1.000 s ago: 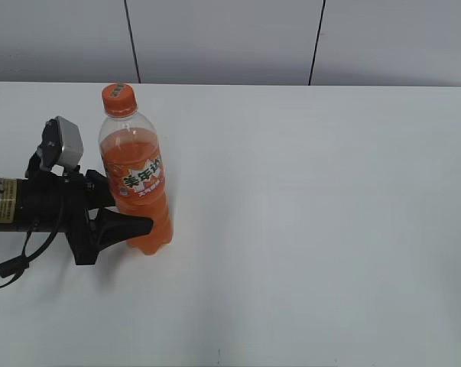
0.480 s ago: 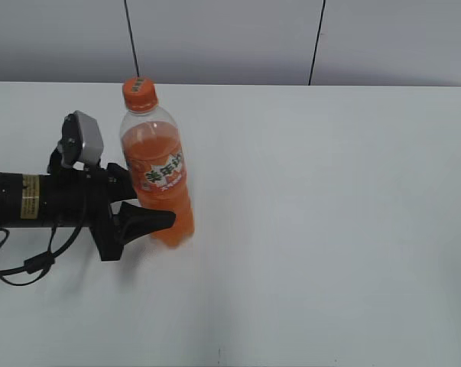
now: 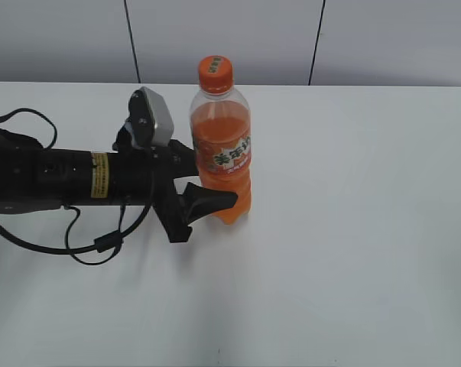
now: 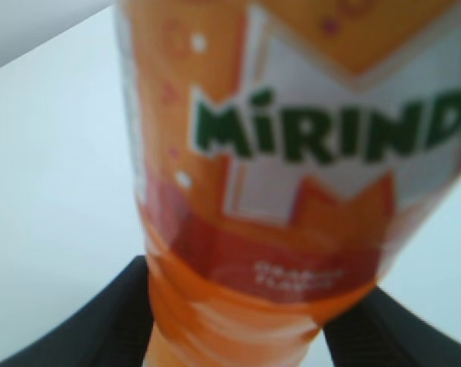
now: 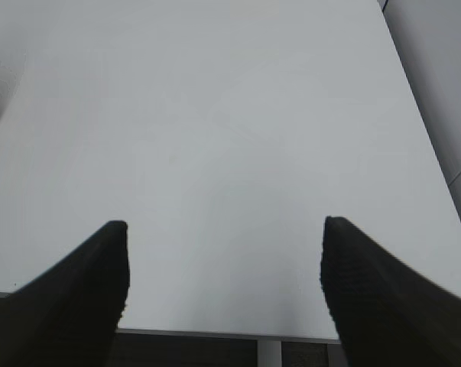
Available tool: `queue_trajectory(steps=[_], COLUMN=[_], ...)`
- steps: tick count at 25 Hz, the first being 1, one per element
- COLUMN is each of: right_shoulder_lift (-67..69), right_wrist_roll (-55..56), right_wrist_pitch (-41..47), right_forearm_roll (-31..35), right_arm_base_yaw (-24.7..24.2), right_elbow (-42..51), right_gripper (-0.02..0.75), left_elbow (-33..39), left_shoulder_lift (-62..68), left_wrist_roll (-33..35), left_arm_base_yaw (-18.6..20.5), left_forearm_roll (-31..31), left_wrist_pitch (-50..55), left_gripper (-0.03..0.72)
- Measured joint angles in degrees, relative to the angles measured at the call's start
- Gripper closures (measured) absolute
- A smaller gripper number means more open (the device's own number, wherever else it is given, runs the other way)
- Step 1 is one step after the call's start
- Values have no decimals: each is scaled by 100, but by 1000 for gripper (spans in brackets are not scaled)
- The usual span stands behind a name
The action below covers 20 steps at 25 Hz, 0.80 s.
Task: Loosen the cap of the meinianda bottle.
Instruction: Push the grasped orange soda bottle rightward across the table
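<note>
The exterior view looks down at a slant across the table (image 3: 352,252) toward the rear wall. The left wrist view sits right against the bottle (image 4: 291,191), its label filling the frame; the exterior view shares that bottle (image 3: 222,157). The right wrist view looks down over bare table (image 5: 215,138).

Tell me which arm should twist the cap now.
Probably the right: its gripper is open and empty. The left gripper is clamped on the Mirinda bottle, steadying it, while the cap stands free above.
</note>
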Motion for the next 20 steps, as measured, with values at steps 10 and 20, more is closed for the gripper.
queue_trajectory(steps=[10, 20], right_shoulder_lift=[0, 0], right_wrist_roll=[0, 0], right_wrist_pitch=[0, 0], right_forearm_roll=[0, 0], right_arm_base_yaw=[0, 0], right_elbow=[0, 0], right_gripper=[152, 152], left_elbow=[-270, -283], left_shoulder_lift=[268, 650], left_wrist_roll=[-107, -156], left_arm_base_yaw=[-610, -697], left_forearm_roll=[-457, -558], left_wrist_pitch=[415, 389], left_gripper=[279, 279])
